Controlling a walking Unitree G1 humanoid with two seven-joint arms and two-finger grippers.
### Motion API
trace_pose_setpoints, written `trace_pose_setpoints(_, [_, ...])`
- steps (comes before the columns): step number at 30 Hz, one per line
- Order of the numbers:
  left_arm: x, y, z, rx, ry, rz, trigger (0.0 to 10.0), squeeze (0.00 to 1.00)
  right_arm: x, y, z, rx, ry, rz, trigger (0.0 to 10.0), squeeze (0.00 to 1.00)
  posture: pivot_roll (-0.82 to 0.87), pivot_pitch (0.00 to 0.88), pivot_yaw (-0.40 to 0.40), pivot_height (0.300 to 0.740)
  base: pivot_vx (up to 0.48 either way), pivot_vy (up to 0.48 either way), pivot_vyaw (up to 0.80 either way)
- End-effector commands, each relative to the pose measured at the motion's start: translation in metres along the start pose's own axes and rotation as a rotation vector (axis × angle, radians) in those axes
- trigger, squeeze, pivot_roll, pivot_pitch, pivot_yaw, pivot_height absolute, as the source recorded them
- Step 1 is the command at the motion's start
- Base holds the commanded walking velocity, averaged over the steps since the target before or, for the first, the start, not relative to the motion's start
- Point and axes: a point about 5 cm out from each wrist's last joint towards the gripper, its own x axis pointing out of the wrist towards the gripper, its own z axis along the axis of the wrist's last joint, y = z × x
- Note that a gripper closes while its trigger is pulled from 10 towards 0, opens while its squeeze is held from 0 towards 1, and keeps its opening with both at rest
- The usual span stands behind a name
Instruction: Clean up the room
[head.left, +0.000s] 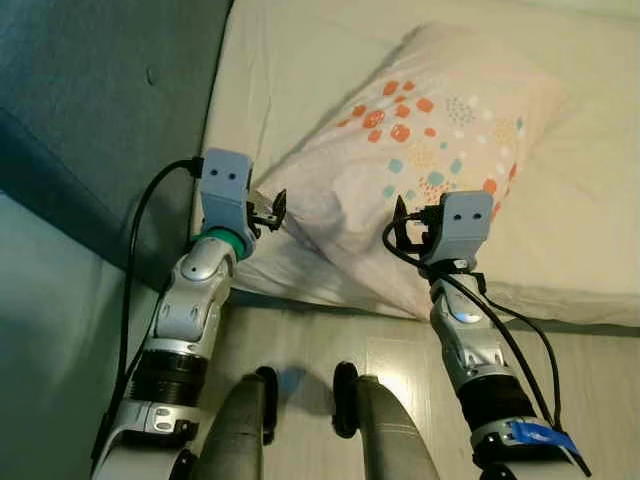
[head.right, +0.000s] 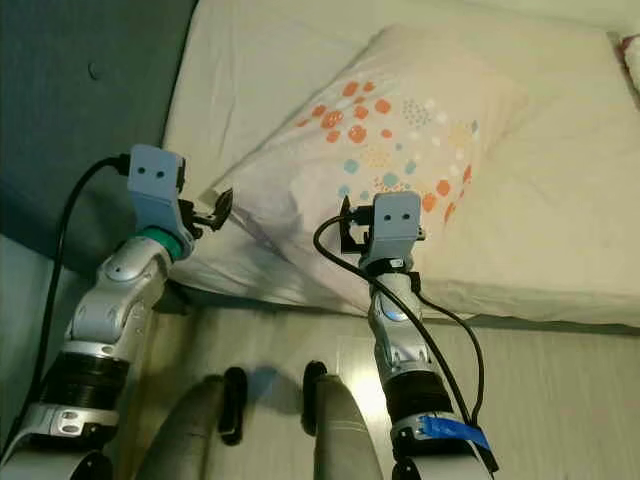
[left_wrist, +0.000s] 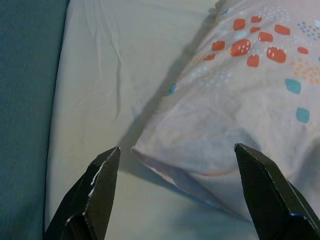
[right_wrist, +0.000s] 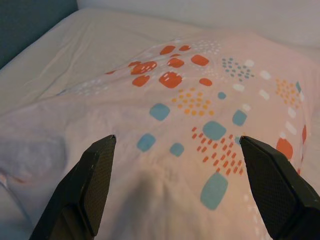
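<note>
room: pale wood floor (head.left: 300, 340) along the bottom of the head views, dark teal wall (head.left: 90, 110) filling the upper left, robot standing at the bed edge looking down.
bed: cream-sheeted mattress (head.left: 290, 60) spans centre to right of frame; its near edge runs just above the robot's feet.
pillow: patterned pillow (head.left: 420, 150) with orange and teal blotches, lying diagonally across the sheet, near corner hanging toward the mattress edge. Looks skewed rather than squared to the bed, so I'd judge it the thing to tidy.
left gripper: left gripper (left_wrist: 175, 165) sits centre-left in the head view, aimed at the pillow's near-left corner. Fingers spread wide, holding nothing; the corner lies between them but not touched.
right gripper: right gripper (right_wrist: 177, 165) is centre-right, hovering over the pillow's lower edge. Fingers also wide apart, nothing held, patterned fabric between and beyond them.
why: both arms bracket the near side of the pillow, one per end. Reads as setup for a two-handed pinch so the soft cover lifts evenly instead of folding.
risk: fabric is slack; a pinch may catch cover only.
</note>
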Motion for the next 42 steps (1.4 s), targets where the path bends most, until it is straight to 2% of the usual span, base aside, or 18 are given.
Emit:
trace_pose_setpoints(1, [-0.0041, -0.0006, -0.0099, -0.016, 0.038, -0.002, 10.0, 0.0, -0.0056, -0.0038, -0.008, -0.003, 0.027, -0.016, 10.0, 0.0, -0.01, 0.27, 0.01, 0.64, 0.0, 0.0, 0.0])
trace_pose_setpoints(34, [-0.0047, -0.0001, -0.0091, -0.005, 0.047, -0.004, 10.0, 0.0, -0.0061, -0.0039, -0.0088, 0.005, 0.028, -0.034, 10.0, 0.0, -0.01, 0.28, 0.022, 0.53, 0.0, 0.0, 0.0])
trace_pose_setpoints(42, [-0.0045, -0.0001, -0.0083, -0.006, 0.047, -0.002, 10.0, 0.0, -0.0048, -0.0022, -0.0035, -0.007, -0.001, -0.019, 10.0, 0.0, -0.01, 0.281, 0.022, 0.497, 0.0, 0.0, 0.0])
